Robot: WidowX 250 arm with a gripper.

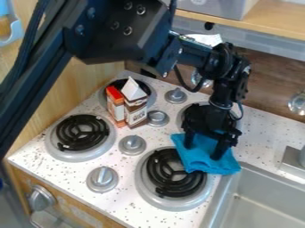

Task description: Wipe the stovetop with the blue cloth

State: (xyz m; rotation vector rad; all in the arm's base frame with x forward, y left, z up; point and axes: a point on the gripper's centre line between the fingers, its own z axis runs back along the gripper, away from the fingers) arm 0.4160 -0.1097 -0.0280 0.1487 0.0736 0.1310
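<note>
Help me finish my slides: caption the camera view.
The black gripper at a blue cloth that partly covers a stove burner beside the sink.

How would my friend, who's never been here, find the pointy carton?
Find the white speckled stove top, then its back burner beside the wooden wall. Right at that burner stands a small brown-and-white carton. Its peaked white top sets it apart from the orange-topped carton beside it.
</note>
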